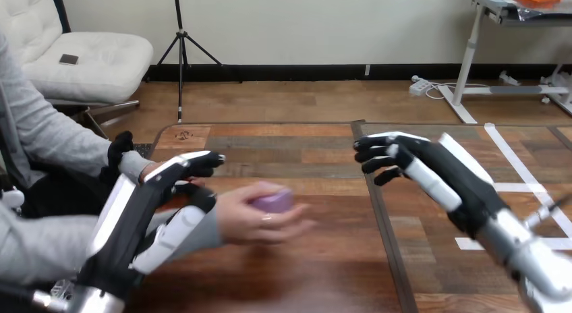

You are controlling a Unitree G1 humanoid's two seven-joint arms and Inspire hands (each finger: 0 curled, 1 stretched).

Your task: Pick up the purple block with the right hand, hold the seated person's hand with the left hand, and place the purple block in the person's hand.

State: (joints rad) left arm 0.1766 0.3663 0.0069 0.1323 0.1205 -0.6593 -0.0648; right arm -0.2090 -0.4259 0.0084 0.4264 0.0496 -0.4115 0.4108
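The purple block (272,199) lies in the person's hand (251,222), which is held out over the table left of centre with its fingers loosely round the block. My left hand (164,204) hovers open near the person's wrist just behind it. My right hand (411,163) hovers open to the right of the block, a clear gap away, its fingers relaxed and pointing left with nothing in them.
The wooden table (317,279) has a seam running front to back just right of centre, and white tape lines (519,171) at its right. The person's other arm (128,161) rests at the table's far left edge.
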